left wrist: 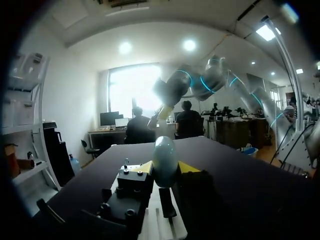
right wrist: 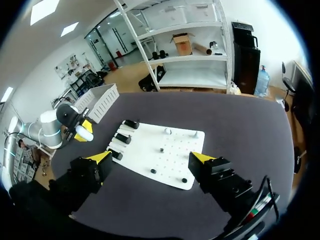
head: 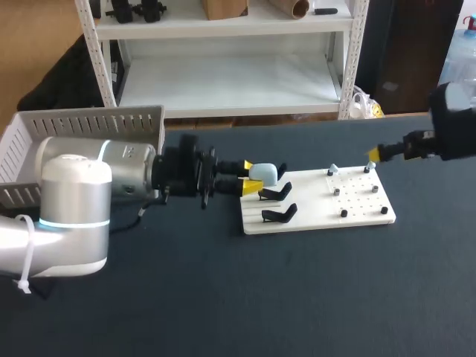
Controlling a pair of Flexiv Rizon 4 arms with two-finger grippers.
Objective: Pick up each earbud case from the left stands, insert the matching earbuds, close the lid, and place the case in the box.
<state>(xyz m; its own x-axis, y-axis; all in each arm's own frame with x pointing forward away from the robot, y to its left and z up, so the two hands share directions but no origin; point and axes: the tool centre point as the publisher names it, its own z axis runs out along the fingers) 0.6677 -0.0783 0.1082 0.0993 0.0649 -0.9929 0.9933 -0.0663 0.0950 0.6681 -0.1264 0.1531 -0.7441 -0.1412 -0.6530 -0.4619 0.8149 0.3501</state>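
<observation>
Dark matte tabletop [head: 223,297]. Behind it stands a white metal shelving unit [head: 230,74] on a tan, wood-look floor [head: 37,52]. Across the room: wide bright window [left wrist: 131,87], round recessed ceiling lights [left wrist: 189,45], and a pale wall [left wrist: 75,100], possibly white.

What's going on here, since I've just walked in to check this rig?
The left gripper is shut on a light blue earbud case, holding it beside the black stands of the white board. The right gripper hangs open near the board's other end. The box stands at the table's left side.
</observation>
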